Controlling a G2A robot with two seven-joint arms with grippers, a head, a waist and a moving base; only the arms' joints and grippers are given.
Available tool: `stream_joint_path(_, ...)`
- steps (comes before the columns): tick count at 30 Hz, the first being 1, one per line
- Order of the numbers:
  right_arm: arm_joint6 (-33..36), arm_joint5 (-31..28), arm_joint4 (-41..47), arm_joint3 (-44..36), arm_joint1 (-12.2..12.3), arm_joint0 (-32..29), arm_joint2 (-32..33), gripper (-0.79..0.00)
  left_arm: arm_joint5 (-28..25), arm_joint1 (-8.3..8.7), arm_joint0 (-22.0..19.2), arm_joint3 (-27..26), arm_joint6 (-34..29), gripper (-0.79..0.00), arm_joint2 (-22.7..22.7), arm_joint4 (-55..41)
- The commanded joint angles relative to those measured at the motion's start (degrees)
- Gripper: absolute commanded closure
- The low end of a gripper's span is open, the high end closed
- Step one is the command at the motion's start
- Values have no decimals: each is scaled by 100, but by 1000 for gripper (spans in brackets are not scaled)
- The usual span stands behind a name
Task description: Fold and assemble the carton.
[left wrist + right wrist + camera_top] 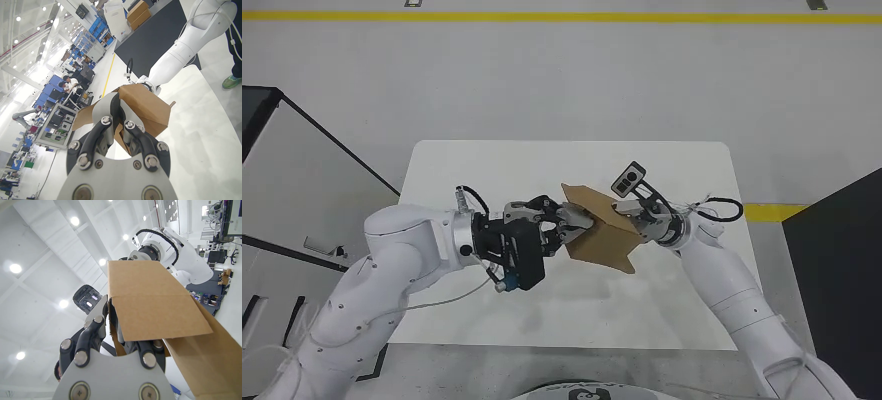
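A brown cardboard carton (600, 236), opened into a box shape with loose flaps, hangs above the middle of the white table (672, 310) between my two arms. My left gripper (564, 226) is shut on a flap at the carton's left end; in the left wrist view that gripper (118, 106) pinches the brown flap (85, 117) between its fingers. From the opposite side, my right gripper (630, 222) is shut on the carton's right edge. In the right wrist view the carton (151, 298) rises over this gripper (110, 313), whose fingers clamp a wall edge.
Dark panels (832, 260) stand beside the table on the right, and a black frame (282, 150) stands on the left. Bare table surface lies in front of and behind the carton.
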Motion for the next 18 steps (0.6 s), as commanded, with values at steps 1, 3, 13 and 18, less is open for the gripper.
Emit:
stream_joint_path(1, 3, -17, -14, -33, 0, -7, -2, 0, -9, 1, 9, 2, 6, 0, -4, -11)
stream_joint_path(3, 3, -41, -19, -87, 1, -20, -5, 0, -11, 3, 20, -6, 7, 0, -9, -8)
stream_joint_path(13, 2, -176, 13, -167, 27, -117, 110, 0, 11, 18, 90, -61, 9, 0, -118, 14)
stream_joint_path(18, -7, -169, 14, -212, 38, -160, 173, 0, -4, 27, 128, -86, 5, 0, -167, 26)
